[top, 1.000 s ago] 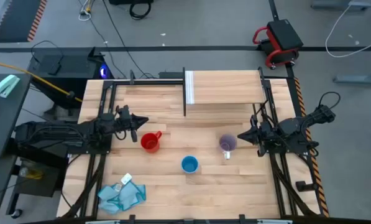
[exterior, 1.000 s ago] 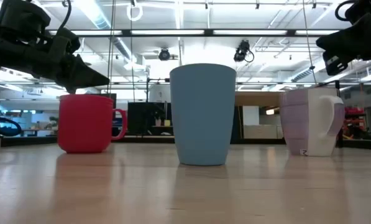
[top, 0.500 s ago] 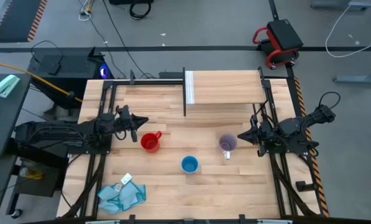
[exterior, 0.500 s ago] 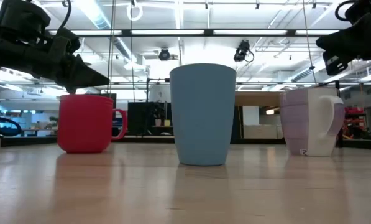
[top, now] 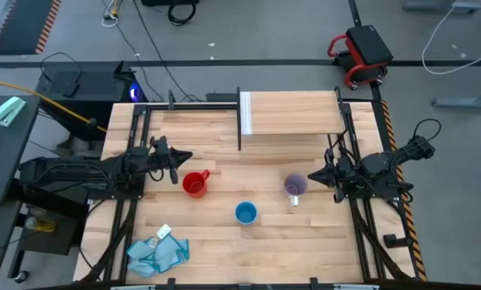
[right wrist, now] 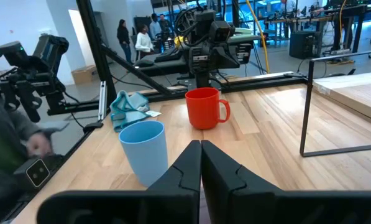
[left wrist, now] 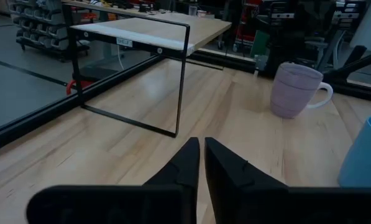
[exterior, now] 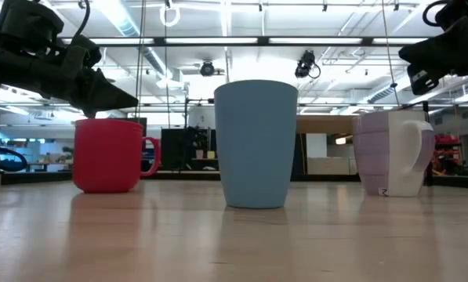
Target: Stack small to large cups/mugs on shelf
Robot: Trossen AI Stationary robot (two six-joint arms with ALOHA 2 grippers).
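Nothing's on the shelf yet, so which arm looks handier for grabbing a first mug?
Probably either: the left gripper, shut, sits right by the red mug, and the right gripper, shut, right by the lilac mug. The blue mug stands between them, farther from both. The lilac mug is nearer the shelf, slightly favouring the right.

Three mugs on the table: one red mug [top: 194, 184], one blue mug [top: 246, 213], one lilac mug [top: 295, 187], all in front of the shelf [top: 292, 113]. One shelf, just the one. One cloth [top: 156, 251], crumpled, out past the red mug on the side away from the shelf. Two arms, two grippers: left gripper [top: 189, 156] by the red mug, right gripper [top: 313, 177] by the lilac mug.
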